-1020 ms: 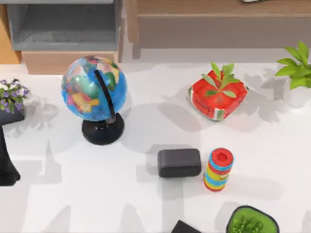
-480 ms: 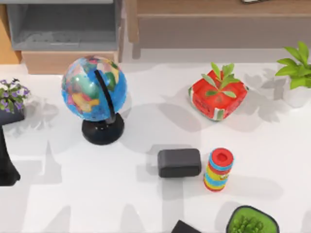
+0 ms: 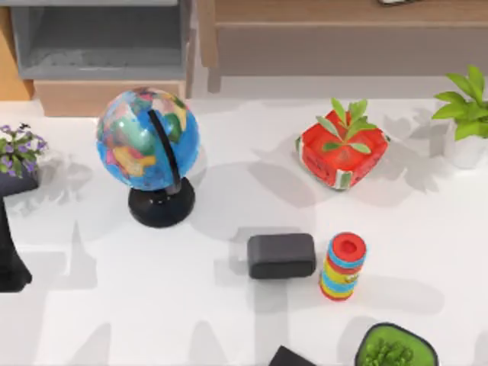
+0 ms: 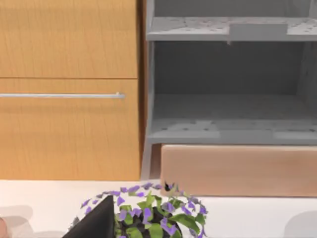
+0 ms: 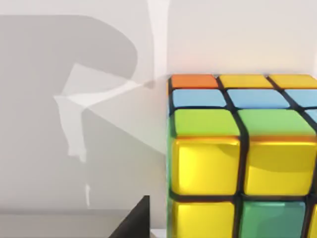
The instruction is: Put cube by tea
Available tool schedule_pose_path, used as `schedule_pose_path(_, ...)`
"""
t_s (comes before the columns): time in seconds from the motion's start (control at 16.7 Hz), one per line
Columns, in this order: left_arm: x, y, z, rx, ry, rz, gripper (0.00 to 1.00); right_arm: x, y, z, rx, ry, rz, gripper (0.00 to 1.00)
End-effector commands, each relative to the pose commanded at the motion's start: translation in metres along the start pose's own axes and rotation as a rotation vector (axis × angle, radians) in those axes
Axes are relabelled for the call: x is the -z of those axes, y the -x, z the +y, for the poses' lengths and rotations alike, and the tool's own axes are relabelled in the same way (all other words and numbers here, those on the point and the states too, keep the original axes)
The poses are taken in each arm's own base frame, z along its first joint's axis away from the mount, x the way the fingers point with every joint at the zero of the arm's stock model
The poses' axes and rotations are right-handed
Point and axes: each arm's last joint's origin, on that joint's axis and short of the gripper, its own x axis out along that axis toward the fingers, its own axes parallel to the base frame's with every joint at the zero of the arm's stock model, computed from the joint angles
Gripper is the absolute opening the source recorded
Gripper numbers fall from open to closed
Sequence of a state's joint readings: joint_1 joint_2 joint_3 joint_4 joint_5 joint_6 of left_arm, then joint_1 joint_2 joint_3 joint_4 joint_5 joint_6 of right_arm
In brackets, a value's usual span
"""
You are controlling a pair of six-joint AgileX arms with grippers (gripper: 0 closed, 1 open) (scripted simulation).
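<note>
The cube sits right up close in the right wrist view, its stickers orange, yellow, blue and green between black seams, resting on the white surface. A dark wedge, probably part of the right claw, pokes into that view beside the cube; whether that claw is spread or pressed together, I cannot tell.

From above, the white surface carries a blue globe on a black stand at the left and a red box with green leaves toward the far right. I take this box to be the tea, though its label cannot be read. Nearer, a dark grey block lies just beside a striped stack of coloured rings, the block on the left of the two. A green-filled dark bowl sits at the near right edge, a white-potted green plant at the far right edge, and a purple-flowered plant at the left edge.

The left arm stands parked at the left edge of the surface. Its wrist view looks over the purple-flowered plant toward a wooden cabinet and a grey shelf unit beyond the surface; how its claw is set I cannot tell.
</note>
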State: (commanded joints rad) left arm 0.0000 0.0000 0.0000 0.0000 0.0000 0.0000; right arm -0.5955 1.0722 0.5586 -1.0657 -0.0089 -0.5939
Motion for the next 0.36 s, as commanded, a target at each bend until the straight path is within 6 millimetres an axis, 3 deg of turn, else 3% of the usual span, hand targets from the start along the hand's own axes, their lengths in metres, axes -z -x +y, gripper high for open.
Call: schedule_pose_path(0.36,0.0,0.0,0.0,0.0,0.0,0.0,1.0,0.0,0.0,0.0,0.0,0.0,0.0,1.0)
